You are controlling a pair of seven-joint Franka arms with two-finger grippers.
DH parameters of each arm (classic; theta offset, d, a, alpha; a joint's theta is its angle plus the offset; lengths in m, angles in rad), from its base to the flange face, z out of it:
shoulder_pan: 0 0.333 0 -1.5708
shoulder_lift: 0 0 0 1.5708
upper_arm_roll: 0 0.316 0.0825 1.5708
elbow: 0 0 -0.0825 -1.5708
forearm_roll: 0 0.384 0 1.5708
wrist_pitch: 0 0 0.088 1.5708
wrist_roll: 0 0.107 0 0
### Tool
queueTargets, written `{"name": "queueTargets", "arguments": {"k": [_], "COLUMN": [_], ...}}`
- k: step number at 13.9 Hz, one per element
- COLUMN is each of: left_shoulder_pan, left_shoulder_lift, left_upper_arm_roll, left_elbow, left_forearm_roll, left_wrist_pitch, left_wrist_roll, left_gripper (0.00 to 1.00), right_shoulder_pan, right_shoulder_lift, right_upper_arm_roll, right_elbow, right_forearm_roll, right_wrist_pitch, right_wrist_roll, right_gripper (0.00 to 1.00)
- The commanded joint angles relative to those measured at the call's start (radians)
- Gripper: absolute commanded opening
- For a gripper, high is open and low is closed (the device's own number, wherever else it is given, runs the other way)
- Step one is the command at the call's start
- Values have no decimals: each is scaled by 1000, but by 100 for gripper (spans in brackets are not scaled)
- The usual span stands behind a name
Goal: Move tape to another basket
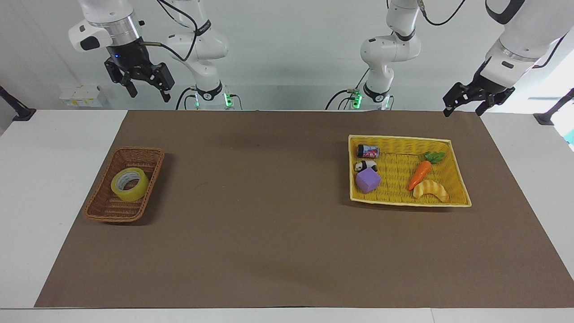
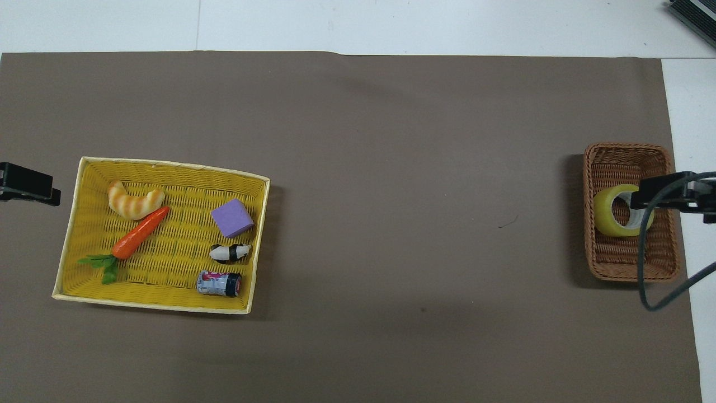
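Observation:
The roll of yellow tape (image 1: 129,184) lies tilted in the small brown wicker basket (image 1: 106,211) at the right arm's end of the table. It also shows in the overhead view (image 2: 608,211), in the basket (image 2: 622,264). My right gripper (image 1: 150,95) hangs open and empty, high in the air over the wicker basket. In the overhead view part of it (image 2: 674,192) covers the tape's edge. My left gripper (image 1: 462,112) waits open and empty, raised above the mat's corner at the left arm's end; its tip shows in the overhead view (image 2: 31,188).
A flat yellow woven tray (image 1: 403,139) sits at the left arm's end, also in the overhead view (image 2: 168,165). It holds a purple cube (image 1: 368,181), a toy carrot (image 1: 419,174), a croissant (image 1: 430,190), a panda figure (image 1: 366,166) and a small can (image 1: 368,151).

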State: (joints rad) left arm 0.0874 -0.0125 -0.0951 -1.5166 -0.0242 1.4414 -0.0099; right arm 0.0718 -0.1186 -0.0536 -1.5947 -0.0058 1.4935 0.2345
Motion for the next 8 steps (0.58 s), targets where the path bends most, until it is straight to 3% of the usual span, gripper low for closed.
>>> {"name": "queueTargets", "arguments": {"k": [1,8], "left_shoulder_pan": [14,14], "left_shoulder_lift": [-14,-14], "left_upper_arm_roll": [-8,-6], "left_elbow": [-5,-5], "left_forearm_roll": [7,7], "left_wrist_pitch": [-12,-12], "left_wrist_roll": [8,8], "left_gripper": [100,100], "right_shoulder_pan": [-14,3], "right_shoulder_lift": [-32,-56], "right_upper_arm_roll": [1,12], "right_elbow": [-48,-83], "right_forearm_roll": [26,7], "right_wrist_pitch": [14,22], "right_wrist_roll": [-17,0], "right_gripper": [100,100]}}
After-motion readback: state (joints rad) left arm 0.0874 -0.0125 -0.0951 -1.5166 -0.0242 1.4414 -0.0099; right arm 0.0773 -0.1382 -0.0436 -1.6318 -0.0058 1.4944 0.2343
